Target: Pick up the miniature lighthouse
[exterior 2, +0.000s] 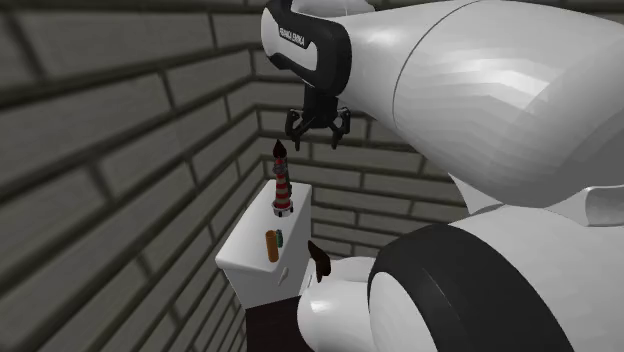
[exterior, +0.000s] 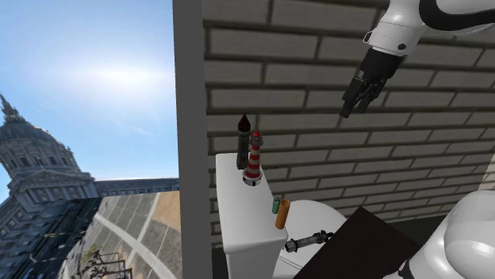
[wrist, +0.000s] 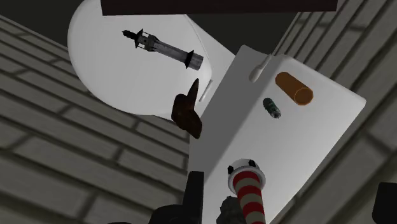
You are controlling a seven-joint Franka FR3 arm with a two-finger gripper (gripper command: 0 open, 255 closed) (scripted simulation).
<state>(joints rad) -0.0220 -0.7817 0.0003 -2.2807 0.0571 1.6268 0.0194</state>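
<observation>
The pincer [exterior 2: 319,132] hangs wide open and empty at the upper middle of the second exterior view, higher than the red-and-white striped lighthouse [exterior: 253,162] and apart from it. The lighthouse stands upright on the white toilet tank [exterior: 238,230] at the shoulder view's centre, just beside a dark pointed figure [exterior: 243,141]. An orange cylinder [exterior: 282,213] lies lower right of it on the tank.

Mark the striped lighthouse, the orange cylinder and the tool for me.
striped lighthouse [exterior: 252,165], shoulder view, on its red-and-white tower.
orange cylinder [exterior: 282,215], shoulder view, on its side wall.
tool [exterior 2: 320,136], second exterior view, midway between its open fingertips.
</observation>
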